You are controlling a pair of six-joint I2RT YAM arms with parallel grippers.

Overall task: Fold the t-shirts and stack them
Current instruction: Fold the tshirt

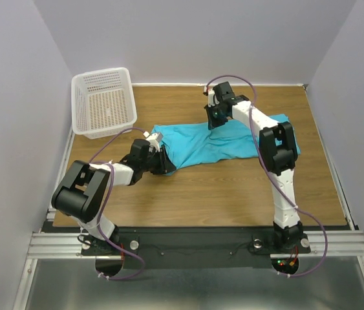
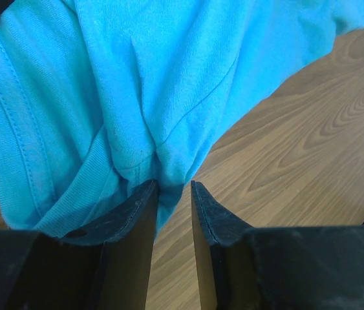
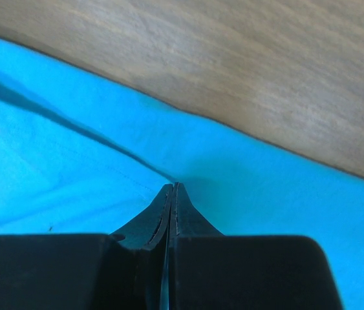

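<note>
T-shirt (image 1: 198, 145) lengthwise left to right

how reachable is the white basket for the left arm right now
Probably yes: the basket sits beyond the left gripper on its own side, bare table between. But its fingers seem pinched on the t-shirt, so it must let go first.

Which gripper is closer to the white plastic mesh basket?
Left. The left gripper is just right of the white plastic mesh basket, at one end of the turquoise cloth t-shirt; the right gripper is farther right, mid-shirt.
</note>
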